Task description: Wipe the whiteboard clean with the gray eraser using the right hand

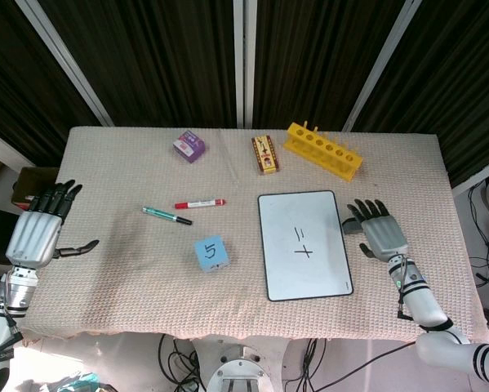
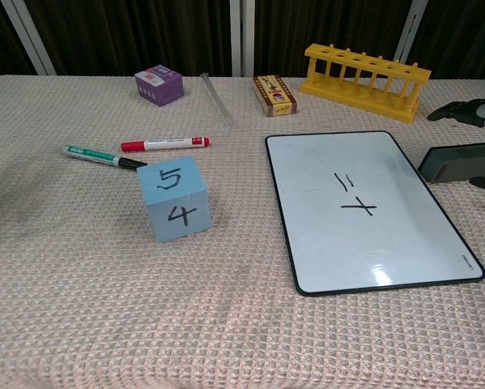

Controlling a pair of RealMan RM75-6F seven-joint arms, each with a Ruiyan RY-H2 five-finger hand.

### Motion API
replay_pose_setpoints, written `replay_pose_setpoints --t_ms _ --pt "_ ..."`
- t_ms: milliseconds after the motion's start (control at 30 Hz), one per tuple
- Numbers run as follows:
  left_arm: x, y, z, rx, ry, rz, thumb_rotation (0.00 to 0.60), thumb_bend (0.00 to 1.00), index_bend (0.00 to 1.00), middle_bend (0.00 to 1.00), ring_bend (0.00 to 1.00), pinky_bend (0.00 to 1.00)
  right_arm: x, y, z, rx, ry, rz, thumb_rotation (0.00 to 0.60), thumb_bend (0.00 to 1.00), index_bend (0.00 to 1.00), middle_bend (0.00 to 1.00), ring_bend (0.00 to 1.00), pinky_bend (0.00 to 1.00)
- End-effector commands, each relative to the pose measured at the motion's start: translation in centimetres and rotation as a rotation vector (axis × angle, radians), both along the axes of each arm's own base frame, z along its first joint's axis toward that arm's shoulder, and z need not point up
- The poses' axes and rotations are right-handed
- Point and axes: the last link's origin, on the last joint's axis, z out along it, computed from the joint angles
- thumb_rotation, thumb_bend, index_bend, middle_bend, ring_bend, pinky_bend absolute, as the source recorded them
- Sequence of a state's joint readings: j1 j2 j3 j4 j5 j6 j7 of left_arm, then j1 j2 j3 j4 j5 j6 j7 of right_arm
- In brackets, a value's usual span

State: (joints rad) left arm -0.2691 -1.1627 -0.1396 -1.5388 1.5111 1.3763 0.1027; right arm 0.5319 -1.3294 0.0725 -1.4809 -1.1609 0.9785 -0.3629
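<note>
The right hand [image 1: 380, 231] hovers spread over the gray eraser [image 2: 459, 162], just right of the whiteboard [image 1: 304, 244], gripping nothing yet. It should clamp both long edges firmly (marks sit mid-board) before sliding left.

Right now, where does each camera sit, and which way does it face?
Head view: high above the near table edge, looking down; shows left hand, right hand, both forearms.
Chest view: low at the near edge, looking across; only right hand fingers above the gray eraser.
Shared: white whiteboard, blue numbered cube, yellow tube rack.
</note>
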Motion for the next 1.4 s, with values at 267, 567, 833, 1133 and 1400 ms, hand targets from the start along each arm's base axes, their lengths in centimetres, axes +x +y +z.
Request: replay_pose_setpoints --t_ms 267,567,833,1133,1400 --pt "-0.1 -0.1 -0.1 -0.001 -0.002 0.001 0.327 0.10 0.07 0.05 0.08 0.16 -0.1 -0.1 -0.2 0.005 0.005 -0.003 0.600 0.23 0.00 0.00 0.00 0.00" --pt "0.1 0.0 -0.1 -0.002 -0.001 -0.005 0.327 0.10 0.07 0.05 0.08 0.16 -0.1 -0.2 -0.3 0.006 -0.002 -0.007 0.600 0.23 0.00 0.00 0.00 0.00" --pt "0.2 -0.1 -0.1 -0.006 0.007 -0.005 0.326 0.10 0.07 0.05 0.08 0.16 -0.2 -0.6 -0.2 -0.003 0.037 0.002 0.600 0.24 0.00 0.00 0.00 0.00" --pt "-0.3 -0.5 0.0 -0.004 0.011 0.012 0.329 0.10 0.07 0.05 0.08 0.16 -0.4 -2.0 -0.2 -0.020 0.094 0.003 0.600 0.26 0.00 0.00 0.00 0.00" --pt "-1.2 -0.7 0.1 -0.006 0.006 0.040 0.328 0.10 0.07 0.05 0.08 0.16 0.1 -5.0 -1.6 -0.040 0.124 -0.013 0.600 0.37 0.00 0.00 0.00 0.00"
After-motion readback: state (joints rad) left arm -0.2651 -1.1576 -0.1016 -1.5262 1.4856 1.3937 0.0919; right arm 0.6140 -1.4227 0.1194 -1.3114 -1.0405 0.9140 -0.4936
